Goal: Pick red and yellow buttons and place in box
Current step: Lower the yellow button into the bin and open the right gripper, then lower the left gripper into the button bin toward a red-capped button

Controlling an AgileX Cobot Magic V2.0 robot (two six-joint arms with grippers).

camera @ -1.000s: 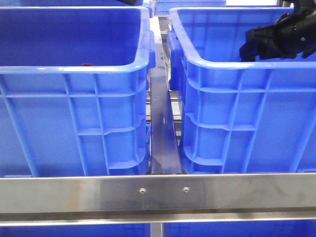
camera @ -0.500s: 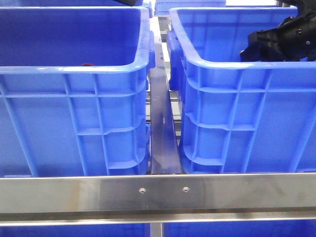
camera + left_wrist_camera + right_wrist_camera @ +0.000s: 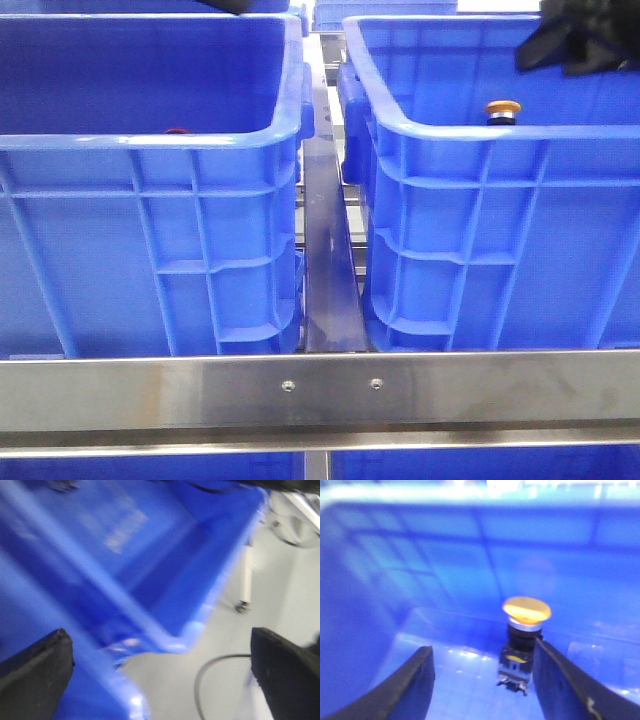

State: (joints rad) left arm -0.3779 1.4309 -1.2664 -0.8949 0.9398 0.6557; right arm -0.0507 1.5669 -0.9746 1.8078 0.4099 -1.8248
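Jaws of the right gripper (image 3: pixel 480 690) stand spread, empty; yellow button (image 3: pixel 502 110) sits upright inside the right crate (image 3: pixel 450 130). Left gripper (image 3: pixel 160 665) jaws spread too, over a blurred crate rim.

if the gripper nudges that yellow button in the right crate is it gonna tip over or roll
Probably tips easily: the yellow button stands upright on a narrow black-and-silver body under a wider domed cap, so it looks top-heavy. Once down, the round cap might let it roll in an arc. It looks rigid, and the smooth dome could slip between the right gripper fingers.
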